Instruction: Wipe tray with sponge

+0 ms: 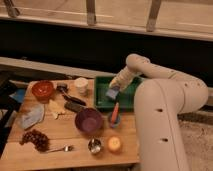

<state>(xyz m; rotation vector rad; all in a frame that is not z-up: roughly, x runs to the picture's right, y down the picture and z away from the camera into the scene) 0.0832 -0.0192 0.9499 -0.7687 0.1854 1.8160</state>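
While the wipe is under way, watch the crowd on the near side of the green tray. An orange ball and a metal cup sit well in front of it, safe enough. The small blue cup, with an orange stick standing in it, is right at the tray's front rim, and the purple bowl is just beside that. Inside the tray, toward its left half, the claw grips the blue sponge, clear of the tray floor. A long stroke forward could shove the tray into that cup and tip it, and too much push could drag the tray along the worktop. Left of the tray, the white cup stands near its wall, so a sideways overshoot could knock it.
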